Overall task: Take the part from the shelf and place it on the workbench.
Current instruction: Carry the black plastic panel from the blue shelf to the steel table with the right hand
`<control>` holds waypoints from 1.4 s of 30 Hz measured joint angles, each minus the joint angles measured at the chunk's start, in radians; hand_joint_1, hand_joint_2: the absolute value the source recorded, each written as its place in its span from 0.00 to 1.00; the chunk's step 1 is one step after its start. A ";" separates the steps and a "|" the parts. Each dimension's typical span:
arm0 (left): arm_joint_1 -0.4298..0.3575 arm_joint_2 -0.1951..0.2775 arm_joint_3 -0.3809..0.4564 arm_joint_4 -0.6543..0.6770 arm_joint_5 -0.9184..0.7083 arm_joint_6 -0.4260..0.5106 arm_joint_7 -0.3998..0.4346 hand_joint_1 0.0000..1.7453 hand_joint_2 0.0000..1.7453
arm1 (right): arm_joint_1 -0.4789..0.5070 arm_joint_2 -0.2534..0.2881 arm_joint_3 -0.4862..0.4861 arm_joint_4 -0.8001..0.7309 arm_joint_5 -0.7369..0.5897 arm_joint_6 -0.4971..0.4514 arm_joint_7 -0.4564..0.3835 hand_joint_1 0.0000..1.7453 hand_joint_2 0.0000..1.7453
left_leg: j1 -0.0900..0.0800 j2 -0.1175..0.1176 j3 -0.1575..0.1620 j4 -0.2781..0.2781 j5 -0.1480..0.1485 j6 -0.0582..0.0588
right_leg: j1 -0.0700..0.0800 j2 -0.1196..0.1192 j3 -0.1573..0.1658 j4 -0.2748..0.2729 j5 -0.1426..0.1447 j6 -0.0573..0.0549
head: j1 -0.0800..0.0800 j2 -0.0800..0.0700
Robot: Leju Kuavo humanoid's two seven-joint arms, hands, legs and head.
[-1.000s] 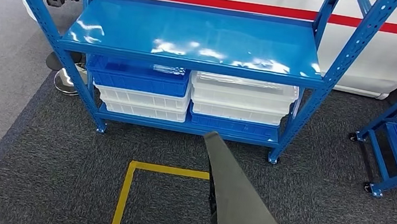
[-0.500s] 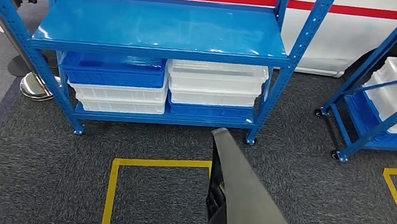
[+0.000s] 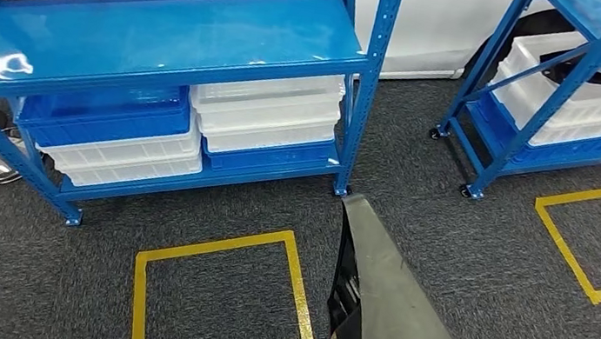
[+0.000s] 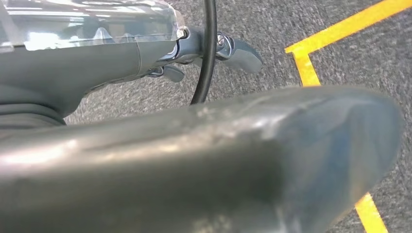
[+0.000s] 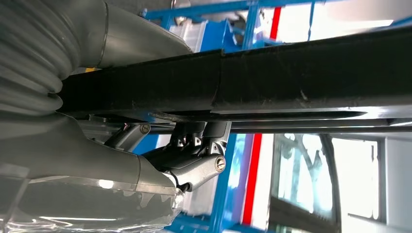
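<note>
Right hand: the right hand (image 5: 160,145) clamps a long black part (image 5: 301,77), thumb over its upper face, fingers under it
Left hand: the left hand (image 4: 194,53) is open and empty, its own thumb blurred in the close view
Part: carried low and slanted (seen from the head) (image 3: 392,313), above dark carpet (image 3: 29,274) beside a yellow floor square (image 3: 220,297)
Beyond: blue shelf (image 3: 158,28) with white bins (image 3: 265,112) and a blue bin (image 3: 102,117)

I see my right hand (image 5: 160,145) gripping a long black part (image 5: 291,80). Its fingers (image 5: 194,172) curl beneath it. Blue shelf (image 5: 221,194) posts stand beyond the fingers.
</note>
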 joint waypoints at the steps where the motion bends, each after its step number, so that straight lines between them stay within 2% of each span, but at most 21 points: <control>1: 0.001 0.000 0.000 0.000 0.000 0.000 0.001 0.00 0.00 | 0.006 0.000 -0.002 0.000 0.000 -0.001 0.000 1.00 1.00 | 0.000 -0.005 0.013 -0.033 0.033 0.002 | 0.000 0.015 0.000 0.001 0.001 0.001 | 0.000 0.000; 4: 0.000 0.000 0.000 0.000 0.003 -0.004 0.003 0.00 0.00 | 0.015 0.000 -0.006 0.000 0.000 0.002 0.003 1.00 1.00 | 0.000 -0.065 0.086 -0.211 0.126 0.017 | 0.001 0.055 -0.004 0.007 0.006 0.010 | 0.000 0.000; 6: 0.000 0.001 0.001 0.000 0.006 -0.009 0.007 0.00 0.00 | 0.017 0.000 -0.007 0.001 0.003 0.006 0.010 1.00 1.00 | -0.001 -0.086 0.100 -0.258 0.132 0.025 | -0.001 0.077 -0.015 0.007 0.014 0.024 | 0.000 0.000; 8: -0.003 0.000 0.002 0.000 0.011 -0.015 0.008 0.00 0.00 | 0.021 0.000 -0.007 0.001 0.012 0.005 0.021 1.00 1.00 | -0.001 -0.066 0.100 -0.268 0.138 0.034 | -0.004 0.090 -0.026 0.004 0.024 0.039 | 0.000 0.000; 9: -0.004 0.000 0.002 0.000 0.014 -0.017 0.008 0.00 0.00 | 0.024 0.000 -0.007 0.002 0.017 0.001 0.026 1.00 1.00 | 0.001 -0.055 0.101 -0.273 0.145 0.040 | -0.003 0.074 -0.031 0.011 0.019 0.043 | 0.000 0.000; 12: -0.002 -0.001 0.004 0.000 0.019 -0.021 0.006 0.00 0.00 | 0.027 0.002 -0.008 0.003 0.028 -0.009 0.038 1.00 1.00 | 0.002 -0.012 0.097 -0.284 0.157 0.054 | -0.002 -0.009 -0.088 0.135 -0.063 0.051 | 0.000 0.000; 14: 0.001 -0.001 0.005 0.000 0.021 -0.021 0.005 0.00 0.00 | 0.028 0.003 -0.008 0.004 0.031 -0.012 0.042 1.00 1.00 | 0.000 0.019 0.092 -0.283 0.157 0.056 | -0.005 -0.023 -0.136 0.249 -0.115 0.058 | 0.000 0.000; 15: 0.002 -0.001 0.005 0.000 0.021 -0.021 0.005 0.00 0.00 | 0.030 0.003 -0.008 0.004 0.032 -0.012 0.044 1.00 1.00 | -0.001 0.035 0.091 -0.283 0.157 0.055 | -0.006 -0.026 -0.140 0.267 -0.115 0.060 | 0.000 0.000; 16: 0.001 -0.001 0.006 0.000 0.021 -0.021 0.005 0.00 0.00 | 0.031 0.003 -0.008 0.005 0.032 -0.012 0.045 1.00 1.00 | -0.001 0.049 0.091 -0.282 0.156 0.054 | -0.007 -0.031 -0.123 0.246 -0.098 0.062 | 0.000 0.000; 18: -0.002 -0.001 0.006 0.000 0.021 -0.021 0.005 0.00 0.00 | 0.032 0.003 -0.008 0.006 0.033 -0.012 0.046 1.00 1.00 | -0.002 0.074 0.094 -0.281 0.152 0.049 | -0.006 -0.065 -0.043 0.114 -0.044 0.059 | 0.000 0.000; 20: -0.004 -0.002 0.006 0.000 0.021 -0.021 0.005 0.00 0.00 | 0.032 0.003 -0.008 0.006 0.034 -0.012 0.046 1.00 1.00 | -0.006 0.093 0.099 -0.278 0.146 0.038 | 0.001 -0.097 0.016 0.011 -0.017 0.044 | 0.000 0.000; 23: -0.008 -0.002 0.007 0.000 0.021 -0.021 0.004 0.00 0.00 | 0.035 0.003 -0.008 0.006 0.034 -0.012 0.047 1.00 1.00 | -0.010 0.117 0.107 -0.277 0.141 0.023 | 0.008 -0.080 0.019 -0.006 -0.015 0.023 | 0.000 0.000; 24: -0.009 -0.002 0.007 0.000 0.021 -0.021 0.004 0.00 0.00 | 0.036 0.003 -0.008 0.006 0.035 -0.013 0.047 1.00 1.00 | -0.008 0.108 0.107 -0.271 0.133 0.017 | 0.006 -0.070 0.018 -0.009 -0.012 0.016 | 0.000 0.000; 26: -0.009 -0.002 0.008 0.000 0.023 -0.020 0.004 0.00 0.00 | 0.037 0.000 -0.009 0.006 0.038 -0.018 0.052 1.00 1.00 | -0.004 0.059 0.084 -0.213 0.087 0.007 | 0.002 -0.049 0.017 -0.015 -0.005 0.003 | 0.000 0.000; 28: -0.005 -0.002 0.012 0.000 0.028 -0.016 0.006 0.00 0.00 | 0.038 -0.002 -0.009 0.006 0.042 -0.023 0.061 1.00 1.00 | -0.001 0.010 0.029 -0.086 0.018 0.002 | 0.003 -0.027 0.013 -0.014 -0.002 -0.004 | 0.000 0.000; 30: -0.002 -0.002 0.017 0.000 0.034 -0.012 0.011 0.00 0.00 | 0.040 -0.003 -0.009 0.006 0.043 -0.024 0.072 1.00 1.00 | -0.001 0.000 -0.015 0.007 -0.006 0.001 | 0.005 0.000 0.009 -0.011 -0.001 -0.006 | 0.000 0.000; 32: -0.002 -0.002 0.024 0.000 0.037 -0.010 0.014 0.00 0.00 | 0.043 -0.003 -0.010 0.003 0.040 -0.023 0.082 1.00 1.00 | 0.000 -0.005 0.002 -0.039 0.047 0.005 | 0.005 0.030 0.008 -0.006 -0.001 -0.006 | 0.000 0.000; 35: -0.003 -0.002 0.029 0.000 0.039 -0.005 0.014 0.00 0.00 | 0.042 -0.003 -0.016 -0.005 0.033 -0.017 0.095 1.00 1.00 | 0.003 -0.078 0.075 -0.223 0.138 0.016 | 0.006 0.072 0.002 0.002 0.000 0.002 | 0.000 0.000; 37: -0.004 -0.002 0.032 0.000 0.039 -0.002 0.014 0.00 0.00 | 0.040 -0.003 -0.021 -0.009 0.031 -0.010 0.102 1.00 1.00 | 0.002 -0.101 0.087 -0.257 0.139 0.023 | 0.002 0.095 -0.009 0.003 0.006 0.016 | 0.000 0.000; 39: -0.007 -0.002 0.034 0.000 0.038 0.001 0.014 0.00 0.00 | 0.041 -0.003 -0.027 -0.016 0.023 0.004 0.105 1.00 1.00 | 0.002 -0.078 0.090 -0.267 0.145 0.034 | -0.002 0.111 -0.017 0.002 0.012 0.030 | 0.000 0.000; 42: -0.008 -0.004 0.035 0.000 0.035 0.001 0.013 0.00 0.00 | 0.043 0.001 -0.038 -0.026 0.007 0.026 0.103 1.00 1.00 | 0.005 -0.032 0.095 -0.284 0.158 0.053 | 0.002 0.031 -0.061 0.092 -0.046 0.037 | 0.000 0.000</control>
